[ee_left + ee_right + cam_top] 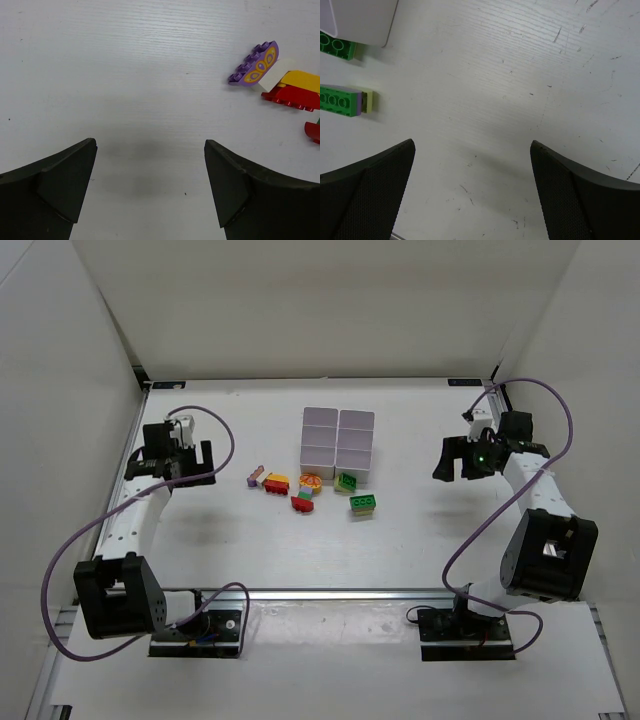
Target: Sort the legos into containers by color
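Observation:
The white containers [338,444] stand in a two-by-three grid at the table's middle. Legos lie in front of them: a purple brick [255,478], a yellow-and-red one [276,483], a red one [303,502], an orange one [311,481] and two green ones [346,481] [363,503]. My left gripper [180,462] is open and empty, left of the bricks; its view shows the purple brick [255,64] and the yellow-red one [296,89]. My right gripper [458,462] is open and empty, right of the containers; its view shows a green brick [339,100] and a container corner [362,20].
White walls close the table on the left, back and right. Purple cables loop from both arms. A metal rail [330,592] runs along the near edge by the arm bases.

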Available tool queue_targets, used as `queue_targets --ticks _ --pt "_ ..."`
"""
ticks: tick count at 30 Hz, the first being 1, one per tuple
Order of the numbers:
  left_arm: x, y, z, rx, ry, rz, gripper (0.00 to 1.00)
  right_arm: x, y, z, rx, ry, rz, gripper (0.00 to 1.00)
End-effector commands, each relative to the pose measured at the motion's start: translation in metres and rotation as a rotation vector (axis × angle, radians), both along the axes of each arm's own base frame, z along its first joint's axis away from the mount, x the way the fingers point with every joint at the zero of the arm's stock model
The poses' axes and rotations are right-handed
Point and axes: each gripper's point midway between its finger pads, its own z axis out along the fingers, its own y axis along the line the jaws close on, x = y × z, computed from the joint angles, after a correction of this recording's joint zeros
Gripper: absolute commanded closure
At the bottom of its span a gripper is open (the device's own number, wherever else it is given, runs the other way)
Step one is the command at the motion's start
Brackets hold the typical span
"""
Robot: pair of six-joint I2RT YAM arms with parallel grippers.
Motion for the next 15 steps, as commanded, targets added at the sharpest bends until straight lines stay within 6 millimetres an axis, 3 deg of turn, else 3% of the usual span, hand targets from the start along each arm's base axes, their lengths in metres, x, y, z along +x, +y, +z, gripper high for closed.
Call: queue_targets --ticks 1,4,8,15 --pt "0.001 -0.009 0.017 -0.012 -0.059 -0.073 0.01 0.003 0.002 0.008 0.005 -0.037 0.029 0.01" --pt "0.001 -0.022 0.026 -0.047 -0.067 -0.162 0.0 0.001 0.002 0.007 0.002 -0.037 0.036 0.01" --pt "0.002 -0.055 0.042 -0.165 -0.098 -0.327 0.0 -0.003 0.004 0.008 0.003 -0.039 0.045 0.01" --pt "-0.006 -0.079 0.052 -0.227 -0.103 -0.523 0.02 -0.005 0.006 0.01 0.001 -0.045 0.067 0.01"
